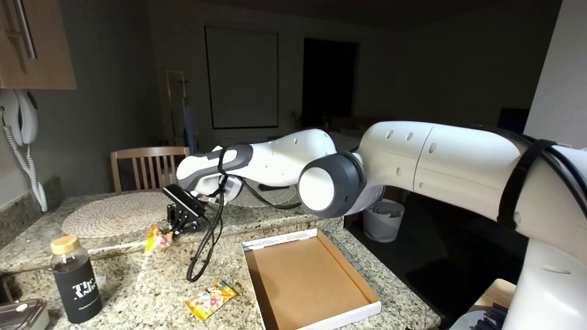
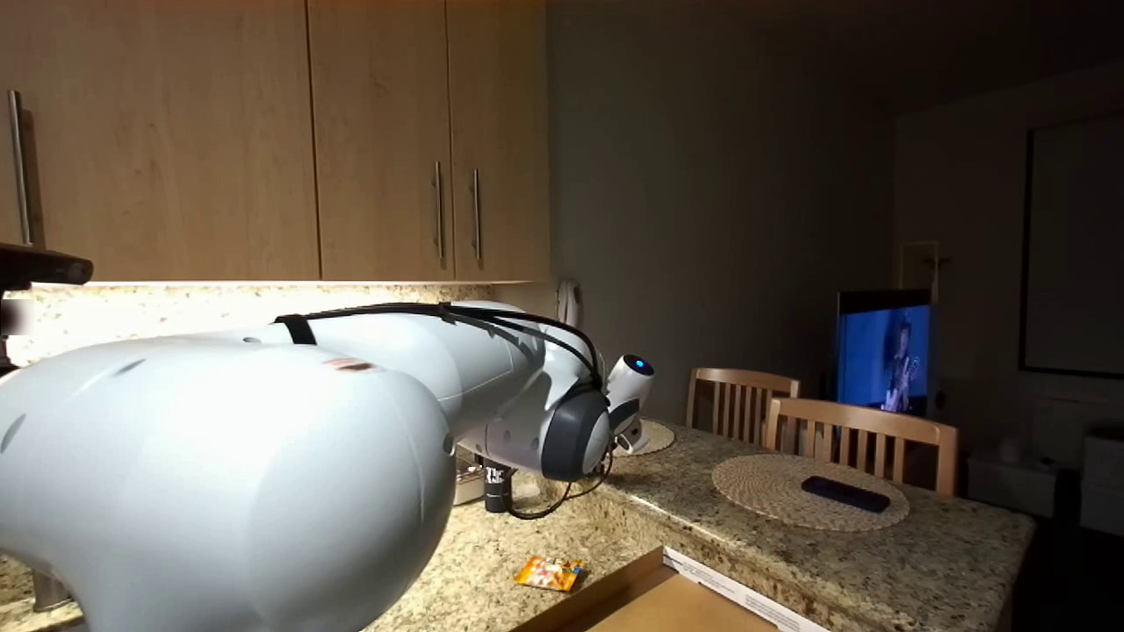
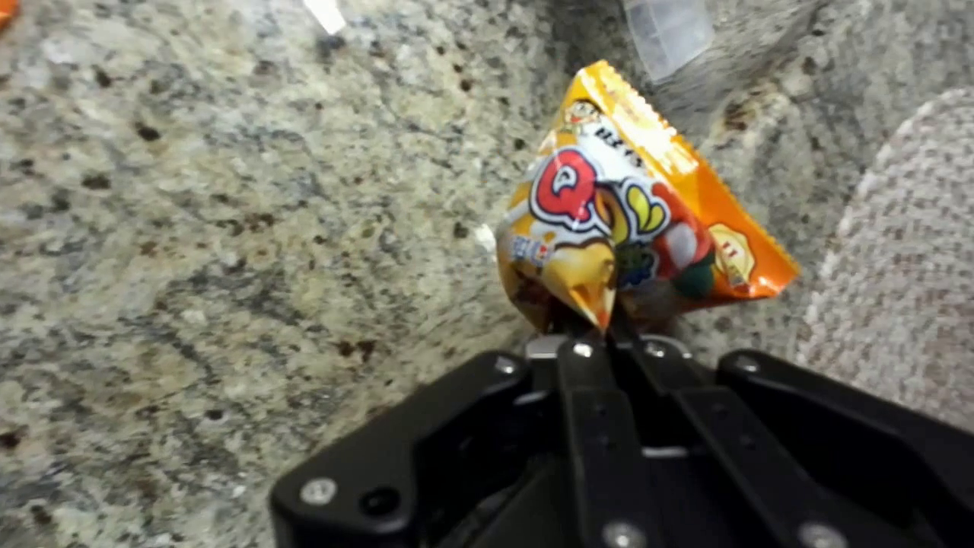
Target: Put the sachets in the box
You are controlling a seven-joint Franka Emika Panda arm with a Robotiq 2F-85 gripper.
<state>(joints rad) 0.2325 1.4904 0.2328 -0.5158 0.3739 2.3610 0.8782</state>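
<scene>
My gripper [image 3: 590, 331] is shut on a yellow-orange sachet [image 3: 609, 205], which is crumpled and sticks out past the fingertips. In an exterior view the gripper [image 1: 174, 229] points down and holds this sachet [image 1: 157, 239] by the raised ledge, apparently above the lower counter. Another sachet [image 1: 211, 300] lies flat on the lower counter, between the bottle and the box; it also shows in an exterior view [image 2: 551, 573]. The brown box [image 1: 302, 275] with its white rim lies open on the counter, and its visible inside holds nothing. Part of the box [image 2: 694, 610] is cut off in an exterior view.
A dark bottle with a tan lid [image 1: 75, 279] stands at the counter's left, beside a lidded container [image 1: 23, 314]. A raised ledge carries round placemats [image 1: 124, 213]; a phone [image 2: 845, 493] lies on one. Loose cables [image 1: 202, 261] hang from the wrist.
</scene>
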